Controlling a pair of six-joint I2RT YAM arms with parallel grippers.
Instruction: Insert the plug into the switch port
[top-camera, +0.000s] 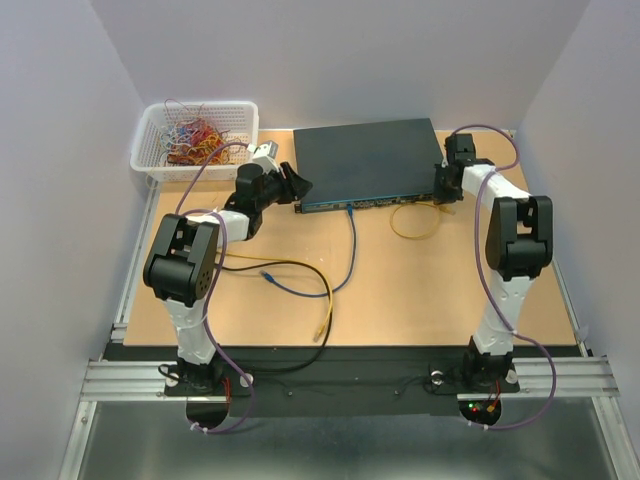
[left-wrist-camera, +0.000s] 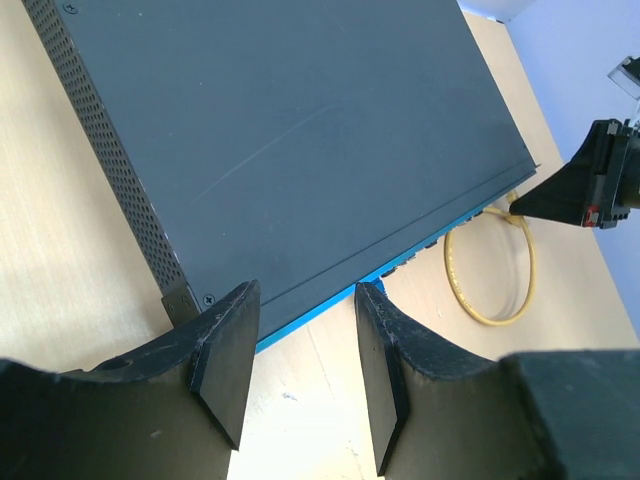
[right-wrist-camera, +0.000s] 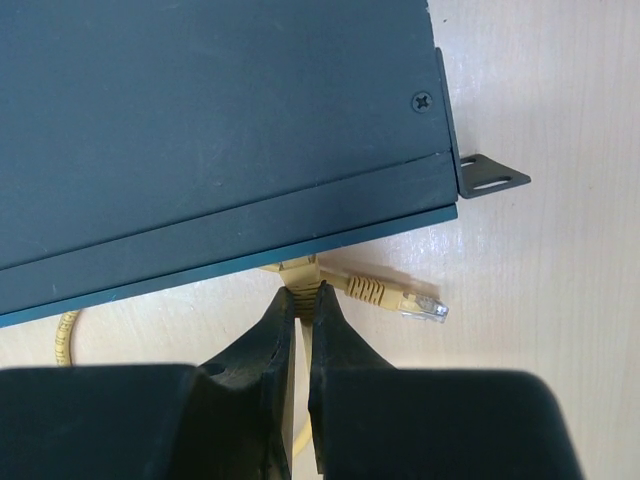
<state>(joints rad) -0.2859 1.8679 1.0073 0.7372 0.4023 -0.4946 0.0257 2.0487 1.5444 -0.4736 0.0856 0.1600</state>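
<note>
Right gripper (right-wrist-camera: 303, 300): jaws almost together, clamped at their tips on the yellow plug (right-wrist-camera: 300, 272).
Plug axis: its length runs straight from the jaws toward the front face of the switch (right-wrist-camera: 200, 120), nose pointing into that face. The nose is hidden under the switch's top edge, so I cannot tell whether it sits in a port.
Plug place: at the right end of the switch's front, near the mounting ear (right-wrist-camera: 492, 178).
Loose connector (right-wrist-camera: 405, 300): a second yellow connector lies flat on the counter (right-wrist-camera: 560, 380) just right of the jaws, its clear tip pointing right along the switch's front.
Yellow loop (top-camera: 415, 222): a short yellow cable curls on the counter before the right half of the switch.
Left gripper (left-wrist-camera: 305, 365): jaws apart and holding nothing, at the front left corner of the switch. The blue front edge shows in the gap between them.
Blue cable (top-camera: 350, 235): runs from the middle of the switch's front down the counter and bends left to a free end.
Long yellow cable (top-camera: 327, 290): lies loose on the counter nearer the left arm, with a connector at its near end.
Basket (top-camera: 143, 150): white mesh, at the far left corner beside the switch (not touching it, as far as the top view shows).
Basket contents: a tangle of thin wires (top-camera: 197, 140) — red, yellow and paler strands.
</note>
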